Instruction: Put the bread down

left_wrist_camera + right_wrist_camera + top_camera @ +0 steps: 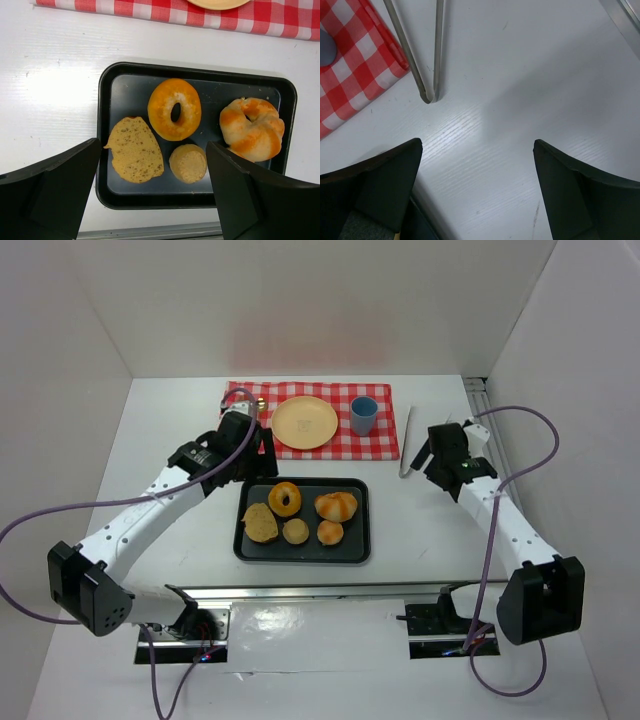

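A black tray [240, 540] holds several breads: a ring-shaped bagel [285, 499], a flat brown slice [261, 523], a twisted roll [336, 506] and two small round buns [295, 531]. An empty yellow plate [304, 423] lies on a red checked cloth [385, 440] behind the tray. My left gripper [262, 447] hovers open and empty over the tray's far left; its wrist view shows the bagel [174, 109], slice [135, 150] and bun [188, 163] between the fingers. My right gripper [425, 455] is open and empty over bare table.
A blue cup [363, 415] stands on the cloth right of the plate. Metal tongs [407, 440] lie on the table beside the cloth, just ahead of my right gripper [477, 145]. White walls enclose the table. A metal rail runs along the near edge.
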Controlling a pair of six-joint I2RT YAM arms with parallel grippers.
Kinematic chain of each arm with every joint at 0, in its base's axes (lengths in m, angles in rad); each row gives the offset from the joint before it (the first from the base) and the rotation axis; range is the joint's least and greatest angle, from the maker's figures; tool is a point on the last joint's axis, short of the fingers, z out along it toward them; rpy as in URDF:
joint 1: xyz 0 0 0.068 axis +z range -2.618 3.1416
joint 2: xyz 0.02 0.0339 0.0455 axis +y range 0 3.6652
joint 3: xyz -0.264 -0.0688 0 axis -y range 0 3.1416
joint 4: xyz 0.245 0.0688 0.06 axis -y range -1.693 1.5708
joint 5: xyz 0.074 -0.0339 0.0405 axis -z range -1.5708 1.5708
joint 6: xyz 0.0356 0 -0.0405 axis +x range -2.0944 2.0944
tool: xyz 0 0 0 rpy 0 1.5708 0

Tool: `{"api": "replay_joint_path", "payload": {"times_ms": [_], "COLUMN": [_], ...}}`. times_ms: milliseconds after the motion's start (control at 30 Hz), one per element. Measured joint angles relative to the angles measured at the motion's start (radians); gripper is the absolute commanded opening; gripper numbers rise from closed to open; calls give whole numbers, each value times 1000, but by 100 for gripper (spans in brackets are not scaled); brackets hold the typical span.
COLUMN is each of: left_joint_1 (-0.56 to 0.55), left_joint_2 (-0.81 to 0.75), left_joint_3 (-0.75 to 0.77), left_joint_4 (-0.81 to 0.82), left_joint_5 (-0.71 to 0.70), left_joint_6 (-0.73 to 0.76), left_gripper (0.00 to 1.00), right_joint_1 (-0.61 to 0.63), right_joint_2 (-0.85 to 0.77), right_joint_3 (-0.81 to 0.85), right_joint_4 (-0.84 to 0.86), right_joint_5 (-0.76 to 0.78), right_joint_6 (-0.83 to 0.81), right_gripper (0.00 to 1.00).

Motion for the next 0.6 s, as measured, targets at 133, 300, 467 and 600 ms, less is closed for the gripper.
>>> {"api": "replay_joint_path", "payload": {"times_ms": [133,300,467,600], "left_joint_1": [23,43,59,72], "left_joint_2": [0,0,0,0], "left_joint_3": [2,2,2,2], "left_joint_4": [0,0,1,8], "left_joint_5": [14,28,45,53], "left_joint_6": [3,4,12,23], "left_gripper": [100,100,100,100], "right_joint_1": [0,0,-15,-58], "right_joint_2": [-1,10,90,213], "right_joint_3": [-18,-21,-30,-21], "right_joint_4": [4,11,99,194], "right_joint_5": [0,3,-35,-78], "right_joint_6": [-3,-8,-75,-130], "right_gripper": [99,99,99,99]}}
